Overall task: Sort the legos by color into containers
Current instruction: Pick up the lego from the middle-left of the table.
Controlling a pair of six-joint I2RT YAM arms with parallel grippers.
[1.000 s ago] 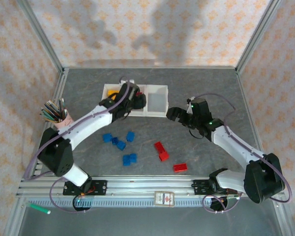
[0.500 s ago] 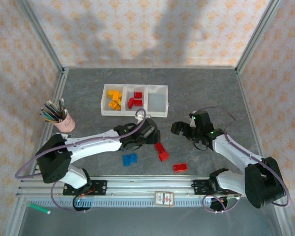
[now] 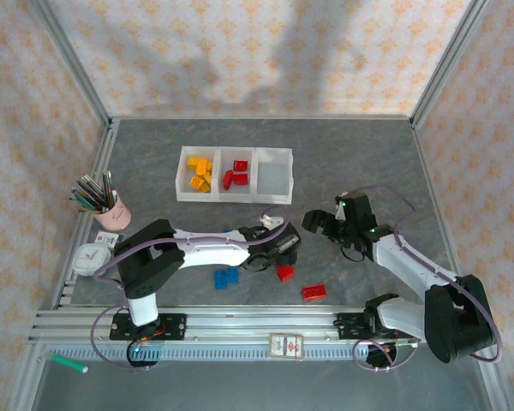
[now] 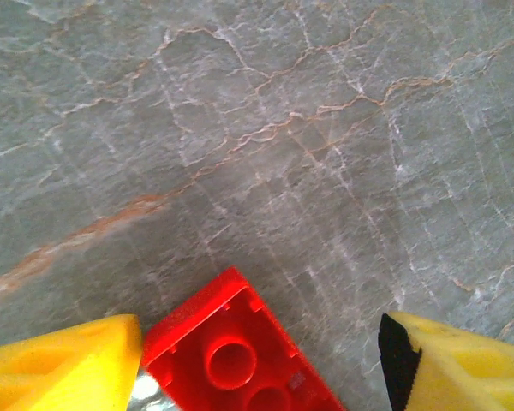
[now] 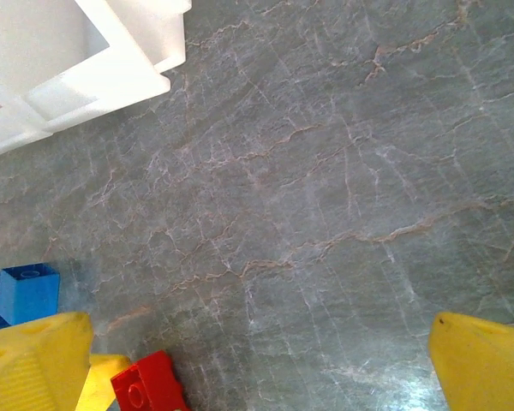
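Legos, yellow point(image 3: 199, 171), are sitting in the left compartment of the containers point(image 3: 289, 175); red legos point(image 3: 236, 173) are sitting in the middle one. Blue legos point(image 3: 226, 276) are lying on the counter point(image 3: 351, 154), near centre. Left pincer point(image 4: 261, 347) is standing released, straddling a loose red lego point(image 4: 231, 360), one finger point(image 4: 68, 360) touching it, the other apart. Right pincer point(image 5: 261, 351) is hanging released, wide, just right of it. Further red lego point(image 3: 313, 292) is lying nearer.
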